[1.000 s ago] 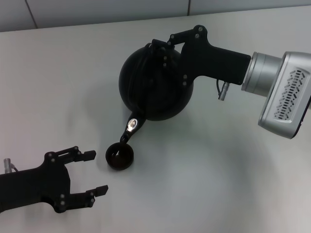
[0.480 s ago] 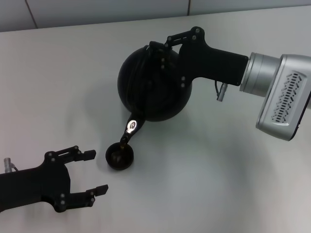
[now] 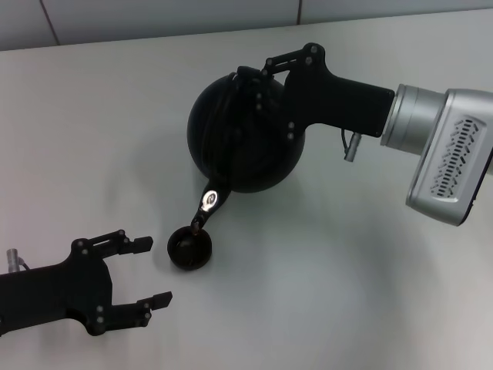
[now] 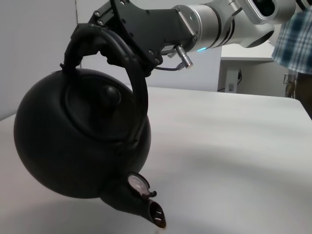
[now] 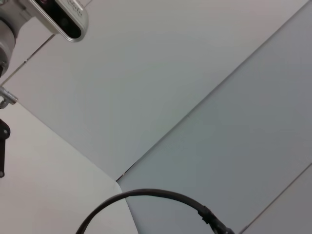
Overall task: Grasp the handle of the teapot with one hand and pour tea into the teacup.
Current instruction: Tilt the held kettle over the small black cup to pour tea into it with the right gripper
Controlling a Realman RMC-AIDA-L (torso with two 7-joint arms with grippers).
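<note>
Most of the job looks done: my right gripper (image 3: 258, 81) clenches the handle (image 4: 124, 53), teapot (image 3: 243, 135) tipped, spout over the part-filled teacup (image 3: 189, 248), my left gripper (image 3: 142, 274) spread beside it.

Tilted teapot (image 3: 243, 139) in right gripper (image 3: 258, 77), spout over teacup (image 3: 189, 248), seemingly pouring; left gripper (image 3: 146, 271) open nearby.

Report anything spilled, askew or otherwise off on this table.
Nothing stands out. The teapot is tilted on purpose in the right gripper, spout over the upright teacup; no spill shows on the table. The left gripper sits open beside the cup.
</note>
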